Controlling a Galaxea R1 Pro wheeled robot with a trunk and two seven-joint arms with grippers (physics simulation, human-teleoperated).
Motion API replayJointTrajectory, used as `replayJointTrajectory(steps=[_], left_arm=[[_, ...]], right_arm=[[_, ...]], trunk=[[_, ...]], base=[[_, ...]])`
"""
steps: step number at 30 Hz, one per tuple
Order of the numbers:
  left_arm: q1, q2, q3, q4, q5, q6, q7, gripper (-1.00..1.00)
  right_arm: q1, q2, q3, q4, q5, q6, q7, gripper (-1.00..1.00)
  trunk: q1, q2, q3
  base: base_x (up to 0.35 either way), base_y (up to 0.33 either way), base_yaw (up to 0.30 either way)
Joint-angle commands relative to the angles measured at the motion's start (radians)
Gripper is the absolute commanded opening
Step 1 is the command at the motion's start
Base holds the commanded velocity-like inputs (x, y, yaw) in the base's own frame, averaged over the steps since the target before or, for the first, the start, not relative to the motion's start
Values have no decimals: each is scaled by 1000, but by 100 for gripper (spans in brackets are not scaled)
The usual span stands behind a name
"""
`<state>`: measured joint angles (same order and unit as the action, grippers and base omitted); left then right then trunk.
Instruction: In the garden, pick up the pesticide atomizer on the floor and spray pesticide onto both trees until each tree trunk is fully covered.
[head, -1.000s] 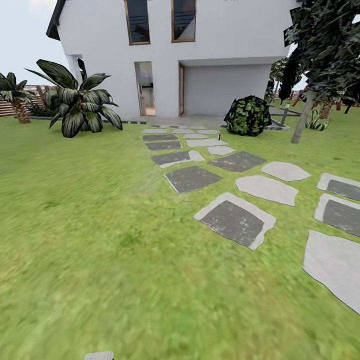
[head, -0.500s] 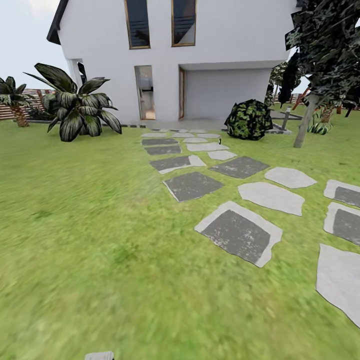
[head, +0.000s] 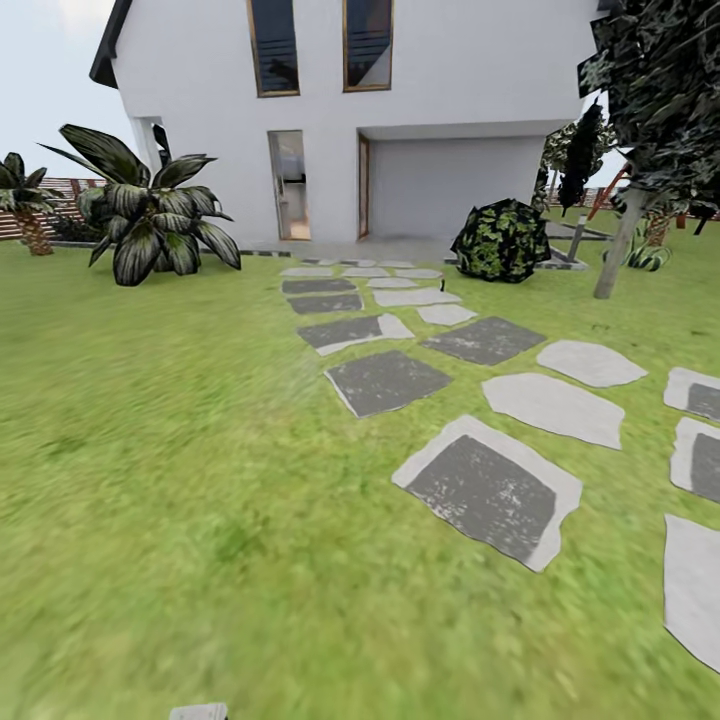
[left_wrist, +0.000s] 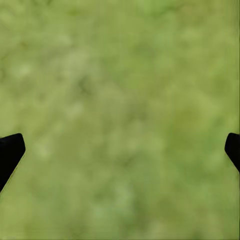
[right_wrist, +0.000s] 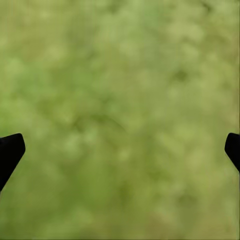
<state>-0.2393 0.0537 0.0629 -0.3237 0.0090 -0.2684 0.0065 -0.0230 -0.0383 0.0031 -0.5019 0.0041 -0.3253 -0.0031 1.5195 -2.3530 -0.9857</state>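
The garden lawn (head: 160, 430) spreads ahead in the head view, with the floor's grey stone slabs (head: 487, 490) running toward a white house. A tree with dark foliage stands at the right, and its pale grey trunk (head: 618, 250) leans slightly. The pesticide atomizer is too small to make out from here. My left gripper (left_wrist: 120, 150) hangs open over blurred grass, its black fingertips (left_wrist: 10, 150) far apart with nothing between them. My right gripper (right_wrist: 120, 150) is likewise open over grass, empty.
A broad-leaved plant (head: 150, 215) stands at the left by a brown slat fence (head: 60, 190). A round dark bush (head: 500, 240) sits near the garage front (head: 450, 185). More slabs (head: 695, 590) lie at the right edge.
The whole view has shifted: slabs, bush and trunk slide right and down and look a little larger, so the camera has moved forward. Nothing in the garden has moved by itself.
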Motion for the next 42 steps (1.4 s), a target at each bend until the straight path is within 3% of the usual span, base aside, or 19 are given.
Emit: replayJointTrajectory(steps=[1,15,42], left_arm=[[0,0,0,0,0,0,0,100],[0,0,0,0,0,0,0,100],[0,0,0,0,0,0,1,100]], right_arm=[[0,0,0,0,-1,0,0,100],[0,0,0,0,0,-1,0,100],[0,0,0,0,1,0,0,100]], trunk=[[0,0,0],[0,0,0],[0,0,0]], base=[[343,0,0],[343,0,-154],[343,0,-6]])
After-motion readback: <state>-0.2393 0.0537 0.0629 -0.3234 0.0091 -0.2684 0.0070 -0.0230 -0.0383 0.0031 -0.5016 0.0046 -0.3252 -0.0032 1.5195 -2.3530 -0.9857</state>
